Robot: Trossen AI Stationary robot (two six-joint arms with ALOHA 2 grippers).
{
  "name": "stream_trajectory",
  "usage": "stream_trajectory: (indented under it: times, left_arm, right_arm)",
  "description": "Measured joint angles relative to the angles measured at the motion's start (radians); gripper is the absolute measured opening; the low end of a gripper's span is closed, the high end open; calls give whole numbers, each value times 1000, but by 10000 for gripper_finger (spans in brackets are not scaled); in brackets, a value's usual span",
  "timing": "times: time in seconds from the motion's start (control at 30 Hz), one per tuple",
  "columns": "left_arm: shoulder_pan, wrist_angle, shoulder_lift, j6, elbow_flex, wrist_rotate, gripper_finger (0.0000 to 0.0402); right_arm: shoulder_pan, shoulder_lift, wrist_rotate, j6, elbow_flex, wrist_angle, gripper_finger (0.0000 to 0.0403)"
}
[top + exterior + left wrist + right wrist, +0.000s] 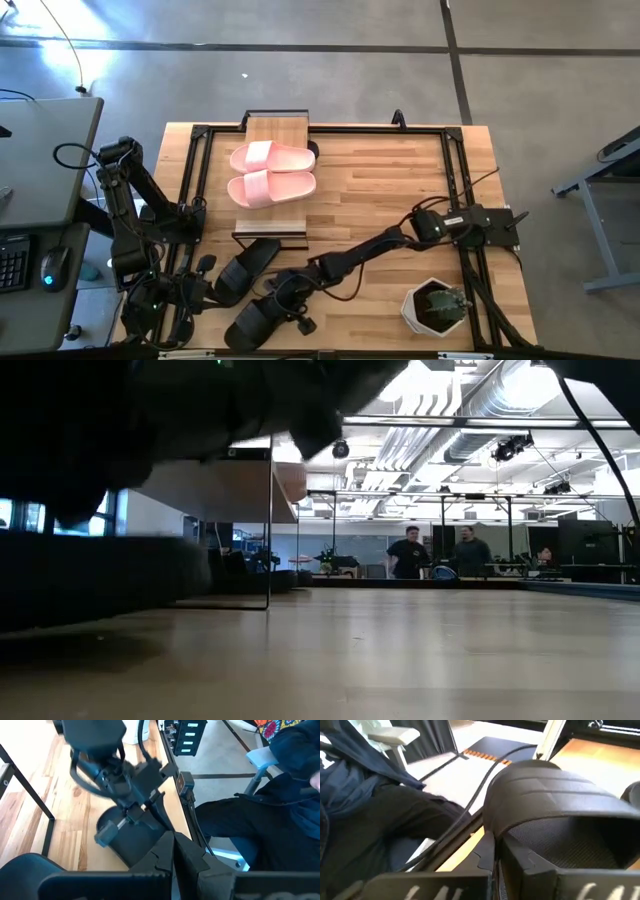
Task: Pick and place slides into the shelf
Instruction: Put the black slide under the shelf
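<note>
Right end effector [283, 290] sits clenched at a black slide [262, 316] (long axis diagonal on the counter [380, 190]), its far end hidden. Left end effector [192, 290]: grip state unreadable.

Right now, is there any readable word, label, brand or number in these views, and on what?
None can be read.
Light stripes on a dark box beyond the table edge, left wrist view: too blurred to read.
The pink slides on the shelf show no print.
</note>
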Motion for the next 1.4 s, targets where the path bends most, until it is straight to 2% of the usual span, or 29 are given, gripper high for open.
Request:
stream_trajectory:
  times: [0.2, 0.4, 1.03, 1.4]
  left_arm:
    - [0, 0, 0, 0, 0, 2, 1]
    - [0, 2, 0, 0, 0, 4, 1]
    - [0, 2, 0, 2, 0, 4, 1]
    - [0, 1, 0, 4, 0, 4, 1]
  right_arm:
    - [4, -88, 39, -29, 0, -148, 1]
    - [26, -204, 166, -60, 0, -354, 0]
    - [126, -634, 689, -74, 0, -834, 0]
    - [130, -880, 957, 14, 0, -1055, 0]
